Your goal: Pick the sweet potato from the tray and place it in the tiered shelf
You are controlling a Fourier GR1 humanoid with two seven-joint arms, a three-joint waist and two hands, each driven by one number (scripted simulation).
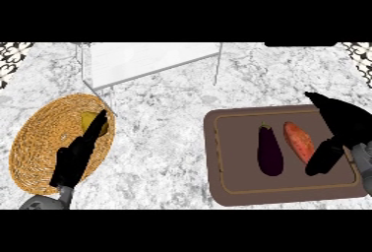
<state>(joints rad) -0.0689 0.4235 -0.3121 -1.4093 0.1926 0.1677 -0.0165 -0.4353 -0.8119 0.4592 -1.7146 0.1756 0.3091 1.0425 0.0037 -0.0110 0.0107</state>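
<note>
Marble-patterned counter fills the frame, grey and white. Sweet potato (298, 141) lies on the brown tray (232, 162) at right of centre, orange, lengthwise, not yet lifted. Just beside it to the left, a dark purple eggplant (270, 150), the two apart by a thin strip of tray.

My right hand (340, 129) sits at the right edge of the frame, over the tray's right side. Fingers look spread, thumb reaching down beside the sweet potato's right flank, nothing held that I can see. I can't tell whether the thumb touches it.

Left hand (80, 155) at lower left, fingers straight, over a woven basket (36, 147) with something yellow (94, 123) inside; it holds nothing.

Tiered shelf (149, 61), white with thin metal legs, stands at upper centre, well apart from the tray.

My read: approach only. Grasp, lift, carry across to the shelf and release all remain.
</note>
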